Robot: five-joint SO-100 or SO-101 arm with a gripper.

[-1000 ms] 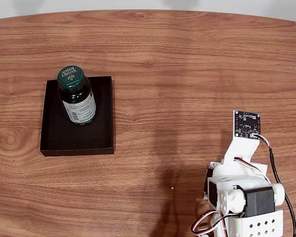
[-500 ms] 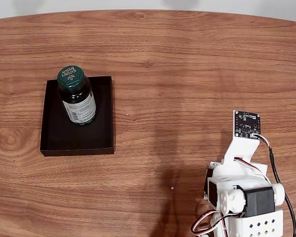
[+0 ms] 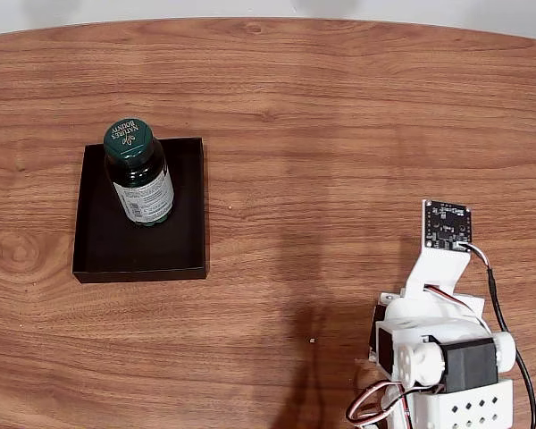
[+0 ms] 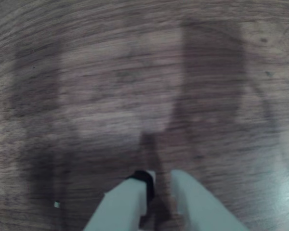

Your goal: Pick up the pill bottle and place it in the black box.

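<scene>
1. Fixed view: the bottle stands upright inside the box, in its far part, toward the far-left corner. Its round dark-green cap faces up with printed lettering on it, and the white text label wraps the side turned to the camera.
2. Fixed view: the box lies flat on the wooden surface at the left of the picture, with its near half bare.
3. Fixed view: the arm sits folded at the lower right, well apart from the box. It shows white printed parts, a black motor, red and black wires and a small dark circuit board on a white bracket at its top.
4. Wrist view: the picture is blurred. The pincer enters from the bottom edge, its two pale fingers close together with a narrow gap between the tips, nearly closed and holding nothing. A black piece sits at the tip of the left finger.
5. Wrist view: below the pincer lies bare wood grain with soft dark shadows across it. A tiny pale speck lies on the wood at the lower left.
</scene>
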